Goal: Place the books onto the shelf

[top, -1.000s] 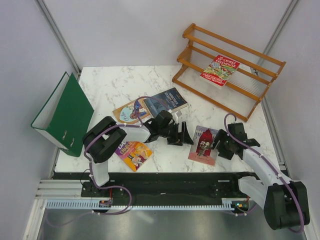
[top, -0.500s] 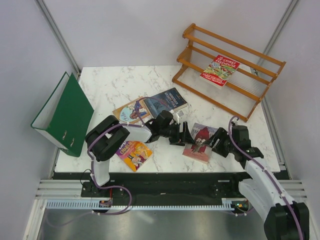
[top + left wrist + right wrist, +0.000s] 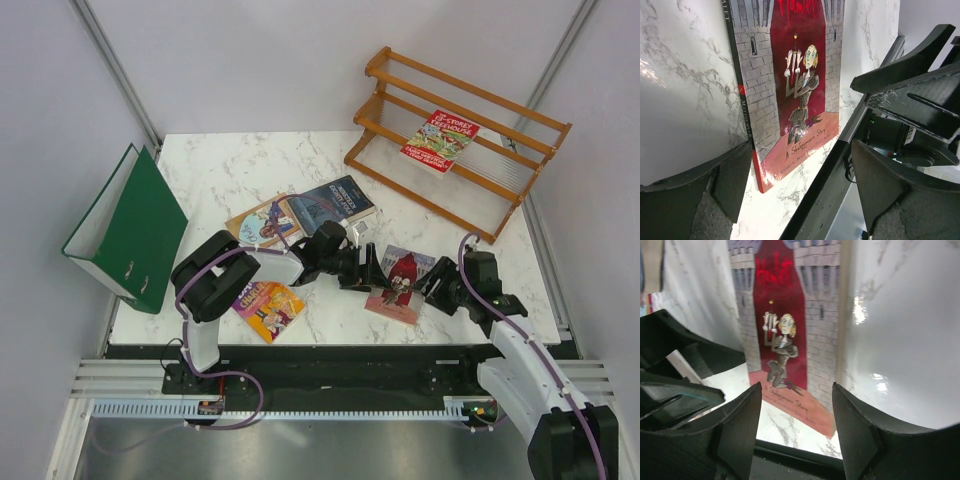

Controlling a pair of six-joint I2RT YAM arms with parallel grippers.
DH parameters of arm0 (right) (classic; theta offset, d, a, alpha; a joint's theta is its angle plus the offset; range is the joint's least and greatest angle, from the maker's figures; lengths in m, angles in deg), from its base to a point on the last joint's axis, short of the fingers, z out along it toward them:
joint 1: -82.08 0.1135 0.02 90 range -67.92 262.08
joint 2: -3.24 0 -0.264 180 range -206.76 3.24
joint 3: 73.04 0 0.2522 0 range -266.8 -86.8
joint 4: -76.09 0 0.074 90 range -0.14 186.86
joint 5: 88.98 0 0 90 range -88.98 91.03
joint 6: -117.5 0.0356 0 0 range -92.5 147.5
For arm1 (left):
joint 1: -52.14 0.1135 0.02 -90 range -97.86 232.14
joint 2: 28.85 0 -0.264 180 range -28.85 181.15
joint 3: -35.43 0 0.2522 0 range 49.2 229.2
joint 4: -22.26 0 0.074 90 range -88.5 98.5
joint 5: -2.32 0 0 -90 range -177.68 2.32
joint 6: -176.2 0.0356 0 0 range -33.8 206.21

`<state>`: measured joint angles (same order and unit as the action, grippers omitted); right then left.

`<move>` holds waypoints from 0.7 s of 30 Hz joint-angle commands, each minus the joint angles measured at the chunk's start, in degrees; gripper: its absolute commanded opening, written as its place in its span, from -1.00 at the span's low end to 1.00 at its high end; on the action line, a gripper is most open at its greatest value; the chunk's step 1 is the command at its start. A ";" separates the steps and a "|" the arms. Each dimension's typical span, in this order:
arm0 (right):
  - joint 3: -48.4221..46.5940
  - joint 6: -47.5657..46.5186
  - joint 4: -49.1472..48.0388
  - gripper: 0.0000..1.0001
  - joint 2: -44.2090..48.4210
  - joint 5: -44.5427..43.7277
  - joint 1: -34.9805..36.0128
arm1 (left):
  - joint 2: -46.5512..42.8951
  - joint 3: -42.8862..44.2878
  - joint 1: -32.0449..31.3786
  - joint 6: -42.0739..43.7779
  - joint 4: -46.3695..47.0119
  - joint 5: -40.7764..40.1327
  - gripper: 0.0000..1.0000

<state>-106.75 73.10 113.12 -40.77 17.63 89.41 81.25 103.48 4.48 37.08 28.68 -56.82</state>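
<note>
The pink book with a dark figure on its cover lies flat on the marble table between my two grippers. My left gripper is at its left edge, open, with the book's corner next to one finger. My right gripper is at its right edge, also open, and the book's near edge lies just ahead of the gap. A red book leans on the orange-brown shelf at the back right. A dark blue book, a tan book and a purple-and-yellow book lie to the left.
A large green ring binder stands open at the table's left edge. The table's front edge and the black base rail run just below the pink book. My right gripper's body fills the right of the left wrist view.
My left gripper barely moved beside the pink book. My right arm shifted, its jaws narrowed a little, and the book slid slightly left and turned.
</note>
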 commanded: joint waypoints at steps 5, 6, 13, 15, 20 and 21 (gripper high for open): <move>-1.77 -1.13 2.23 0.36 -3.69 -5.71 -0.13 | 0.55 -0.23 -0.33 -0.62 0.38 0.53 0.74; -1.76 -1.48 1.35 0.38 -5.19 -5.01 -0.13 | 0.55 -0.14 -0.33 -0.71 0.38 0.70 0.74; -0.01 -0.35 -16.02 0.36 -15.84 6.41 -0.04 | -0.50 0.91 -0.33 -0.97 -0.84 1.76 0.73; -0.27 -0.34 -17.64 0.33 -17.42 8.18 0.05 | -1.38 0.91 -0.42 -0.97 -1.37 1.67 0.73; 0.34 0.45 -22.03 0.23 -14.63 10.73 0.05 | -2.79 1.44 -0.51 -0.54 -2.87 1.76 0.73; 0.87 0.71 -22.56 0.22 -13.48 11.26 0.05 | -2.70 1.61 -0.59 -0.53 -2.87 2.10 0.73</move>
<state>-106.73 72.45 98.35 -57.84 22.76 88.98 80.66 103.48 4.81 37.02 26.67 -56.04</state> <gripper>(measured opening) 0.622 0.869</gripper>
